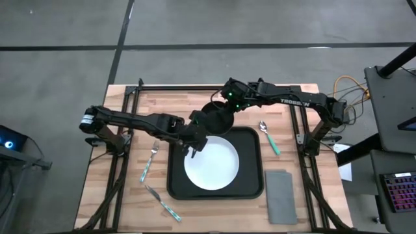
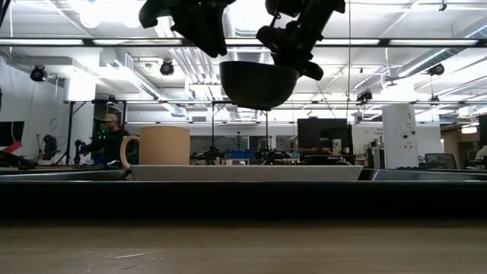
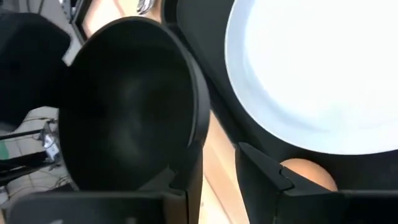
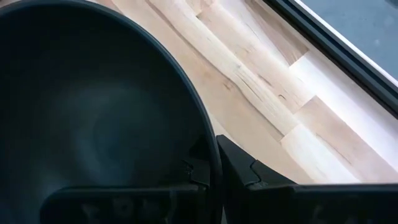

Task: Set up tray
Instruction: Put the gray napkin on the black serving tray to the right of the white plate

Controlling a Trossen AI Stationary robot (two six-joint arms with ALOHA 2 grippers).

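Centrally, the tray (image 1: 250, 170) sits on the bench (image 1: 117, 195), with a white plate (image 1: 211, 164) inside it, filling much of its floor.

A black bowl (image 1: 216, 118) hangs over the tray's far rim, clear above the plate in the low view. The right gripper (image 1: 229, 109) has its jaws clenched on the bowl's rim; the right wrist view shows one finger inside the wall, one outside. The left gripper (image 1: 192, 145) is over the plate's far-left edge, jaws parted and grasping nothing, close beside the bowl. A tan mug (image 2: 158, 145) stands at the tray's left side in the low view.

Off the tray: a fork (image 1: 149, 161) and knife (image 1: 162, 203) to its left, a spoon (image 1: 268, 136) and grey napkin (image 1: 281, 195) to its right.

Step in hand, as I read it: pass the bowl from the right gripper to the left. To do it well:
- line up the left jaws with the bowl's rim before closing
- keep it level, approach slowly
- left arm should come in and take the rim; the two wrists are crowded
- release the right only once the left holds the rim
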